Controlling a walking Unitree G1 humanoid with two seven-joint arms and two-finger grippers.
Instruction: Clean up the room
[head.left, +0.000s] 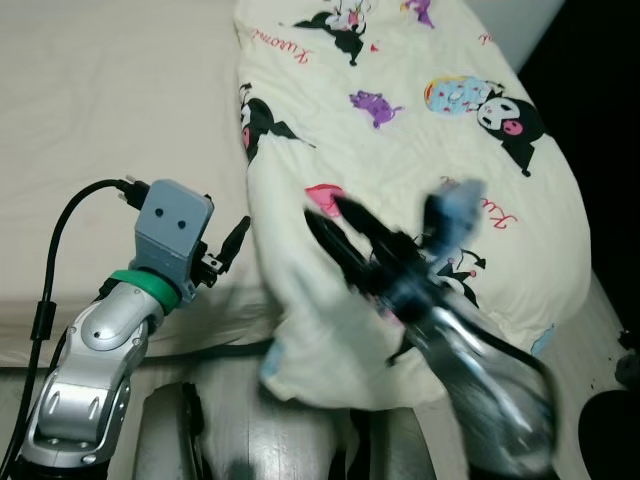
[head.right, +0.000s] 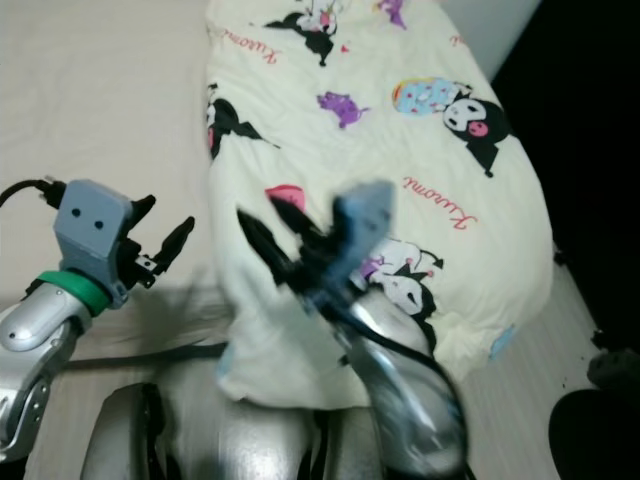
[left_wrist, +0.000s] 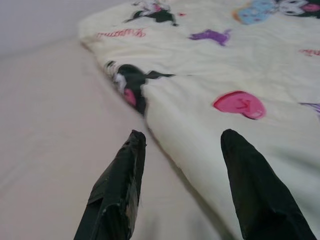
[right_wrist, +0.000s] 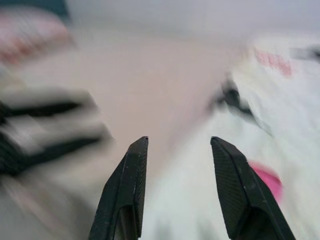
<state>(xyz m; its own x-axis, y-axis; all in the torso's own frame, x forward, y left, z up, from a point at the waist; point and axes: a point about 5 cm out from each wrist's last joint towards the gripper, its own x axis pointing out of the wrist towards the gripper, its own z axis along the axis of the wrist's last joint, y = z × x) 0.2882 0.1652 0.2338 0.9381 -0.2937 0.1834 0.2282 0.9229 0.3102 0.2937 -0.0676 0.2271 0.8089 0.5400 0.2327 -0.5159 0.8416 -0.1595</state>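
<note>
The cartoon-print comforter (head.left: 420, 170) is the thing you're dealing with: it lies heaped on the right side of the beige bed sheet (head.left: 110, 120), its near end hanging over the mattress edge toward the robot. Expect it to be soft, limp and bulky but probably light; it will sag and drag rather than lift as one piece, and one thin layer could slip from a pinch. Your best hold looks like the left edge or the near corner, gathering a thick fold. The left gripper (head.left: 228, 252) hovers over the sheet just beside that left edge, fingers (left_wrist: 120, 190) spread and empty. The right gripper (head.left: 335, 225) is blurred above the comforter's near part, spread as well, pinching nothing. Red cursive script repeats across the fabric and seems to read "Kuromi", beside black-and-white characters and a pink heart (left_wrist: 239, 104).
</note>
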